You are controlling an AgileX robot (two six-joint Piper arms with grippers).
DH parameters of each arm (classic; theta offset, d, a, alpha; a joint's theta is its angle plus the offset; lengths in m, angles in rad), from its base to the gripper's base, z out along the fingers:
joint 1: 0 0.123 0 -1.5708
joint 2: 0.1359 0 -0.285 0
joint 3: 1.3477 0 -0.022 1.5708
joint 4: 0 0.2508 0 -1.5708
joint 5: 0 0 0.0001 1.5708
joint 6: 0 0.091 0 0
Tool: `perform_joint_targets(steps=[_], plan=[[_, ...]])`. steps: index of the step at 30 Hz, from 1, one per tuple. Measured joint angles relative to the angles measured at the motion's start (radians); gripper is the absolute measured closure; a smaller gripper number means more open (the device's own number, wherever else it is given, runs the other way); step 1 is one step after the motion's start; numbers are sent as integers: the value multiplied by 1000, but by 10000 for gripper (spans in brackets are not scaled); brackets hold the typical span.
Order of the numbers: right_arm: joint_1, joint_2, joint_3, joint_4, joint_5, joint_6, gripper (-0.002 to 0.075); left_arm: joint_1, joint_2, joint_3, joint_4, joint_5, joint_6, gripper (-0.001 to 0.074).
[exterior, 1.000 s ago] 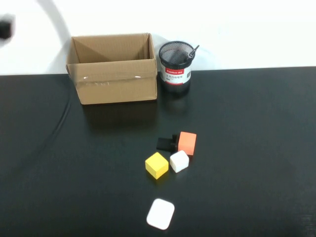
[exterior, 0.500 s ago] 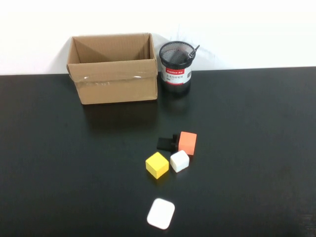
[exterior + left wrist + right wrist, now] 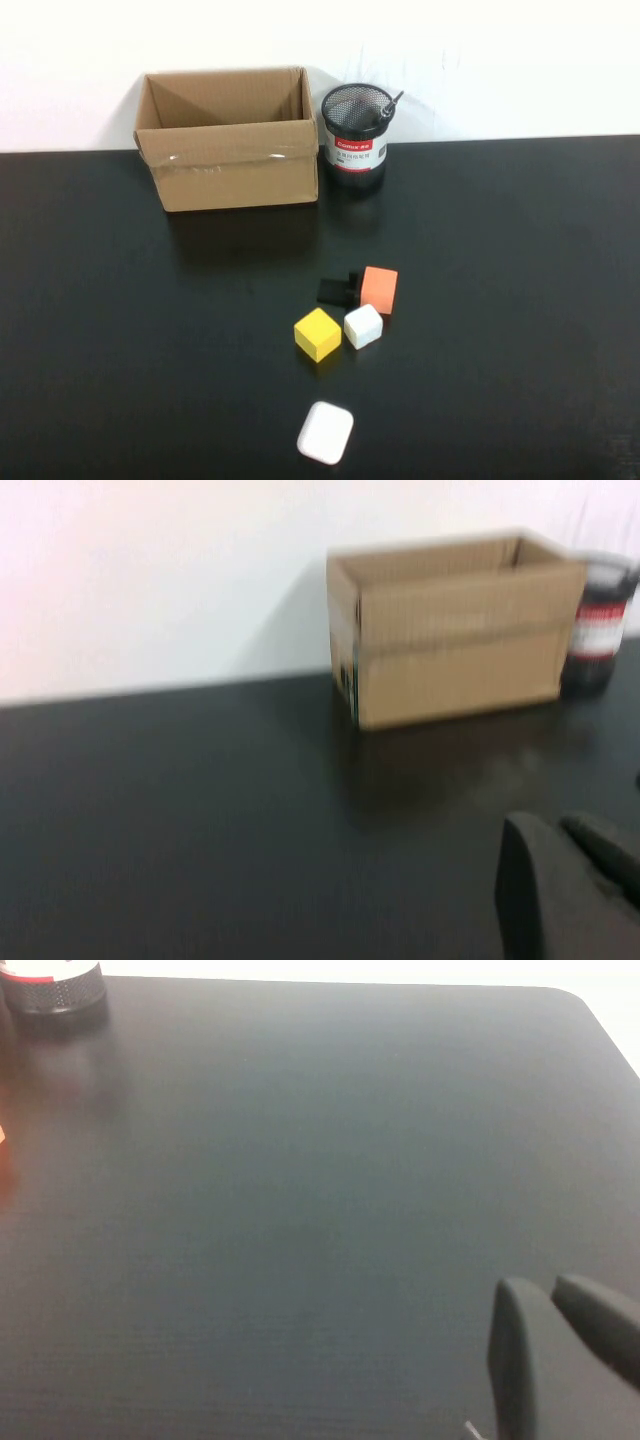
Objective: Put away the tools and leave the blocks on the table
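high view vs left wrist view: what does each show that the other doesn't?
High view only: the yellow cube, white cube, orange cuboid, black piece, a flat white piece, and a tool tip sticking out of the cup. Neither gripper is visible there. Left wrist view only: the left gripper, well above the table. Both: cardboard box, mesh cup, table.

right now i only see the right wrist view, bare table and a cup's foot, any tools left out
observer: none on the table; a black handle sticks out of the mesh cup.
operator: where are the blocks
observer: mid-table: yellow cube, white cube, orange cuboid, black piece, bunched together.
operator: and the grippers
observer: right gripper over bare table at right; left gripper at left, facing the cardboard box.
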Motion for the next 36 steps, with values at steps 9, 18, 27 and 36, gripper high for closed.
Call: perform_joint_targets(steps=[9,18,27,36], plan=[[0,0,0,0,0,0,734,21,0,100,31,-31,-14,736],[0,0,0,0,0,0,734,138,0,153,-90,-185,63,738],[0,0,0,0,0,0,734,190,0,301,-200,-308,157,738],[0,0,0,0,0,0,734,190,0,304,-209,-220,157,738]])
